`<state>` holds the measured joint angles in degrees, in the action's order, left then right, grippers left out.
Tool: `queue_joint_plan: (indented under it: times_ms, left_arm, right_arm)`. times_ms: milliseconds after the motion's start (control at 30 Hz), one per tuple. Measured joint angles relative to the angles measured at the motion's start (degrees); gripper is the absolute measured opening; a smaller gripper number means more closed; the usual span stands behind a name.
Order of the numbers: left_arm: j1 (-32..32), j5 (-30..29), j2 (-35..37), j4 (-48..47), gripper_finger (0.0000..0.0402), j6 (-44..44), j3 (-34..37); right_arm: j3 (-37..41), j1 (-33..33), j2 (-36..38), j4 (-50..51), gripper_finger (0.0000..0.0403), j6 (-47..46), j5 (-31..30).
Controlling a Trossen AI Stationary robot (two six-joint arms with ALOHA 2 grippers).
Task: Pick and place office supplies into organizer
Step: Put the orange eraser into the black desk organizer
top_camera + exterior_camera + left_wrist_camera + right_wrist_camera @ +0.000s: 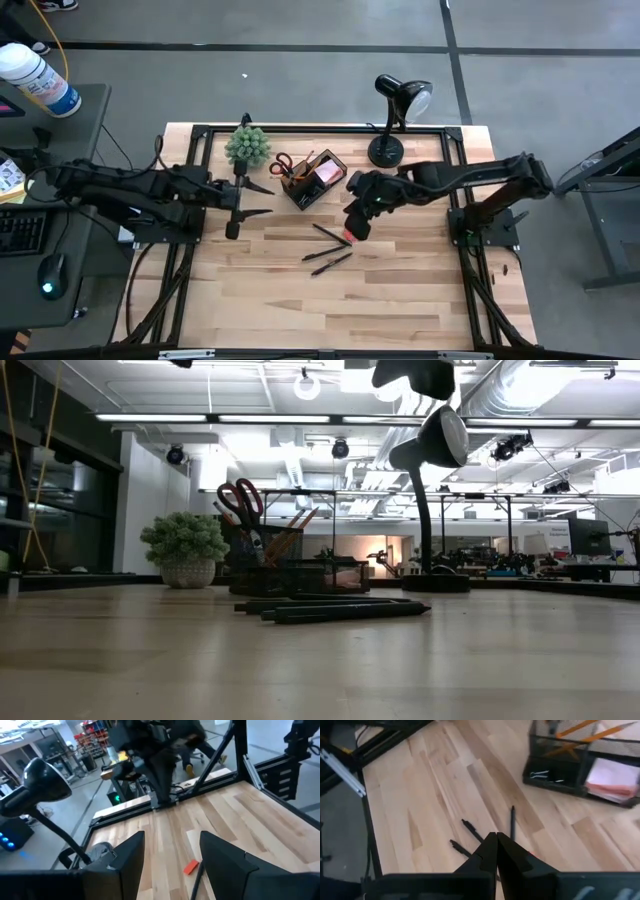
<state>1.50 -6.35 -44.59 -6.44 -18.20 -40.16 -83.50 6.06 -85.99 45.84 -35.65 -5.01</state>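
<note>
Mostly done: scissors (283, 164), pencils, sticky pad already in organizer (312, 179). Black pens (328, 247) and red eraser (347, 241) left at its 5 o'clock. Right gripper (357, 231) fingers together above eraser; left gripper (258, 199) fingers apart, empty.

Pale smooth wooden table (400, 290), black wire-mesh organizer (560, 765), matt black pens (340, 608), glossy black lamp (432, 445)

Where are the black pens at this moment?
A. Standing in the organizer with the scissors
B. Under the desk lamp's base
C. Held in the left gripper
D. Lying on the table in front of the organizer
D: the black pens lie loose on the wooden table, apart from the organizer, with the shut right gripper above them.
</note>
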Motion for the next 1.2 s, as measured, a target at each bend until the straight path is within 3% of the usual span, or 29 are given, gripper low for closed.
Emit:
queue_joint_plan:
  times_ms: [133, 500, 700, 900, 1200]
  left_arm:
    - [0.0, 0.3, 0.2, 0.6, 0.0179, 0.1, 1.2]
    - [0.0, -6.2, 0.0, 0.4, 0.0179, 0.5, 1.2]
    - [0.0, -6.3, -0.1, 0.3, 0.0179, 0.5, 1.2]
    - [0.0, -6.3, -0.1, 0.3, 0.0179, 0.5, 1.2]
    - [0.0, -6.4, -0.1, 0.3, 0.0179, 0.5, 1.2]
  right_arm:
    - [0.0, -1.5, 2.8, 2.6, 0.0, -0.1, -0.2]
    - [0.6, -6.7, 6.0, 8.5, 0.0, 8.3, 4.4]
    - [17.2, -9.1, 17.6, -1.7, 0.0, 5.9, 7.6]
    - [33.7, -6.0, 30.0, -12.6, 0.0, 1.1, 9.0]
    - [41.4, -3.6, 39.7, -14.0, 0.0, 3.8, 7.9]
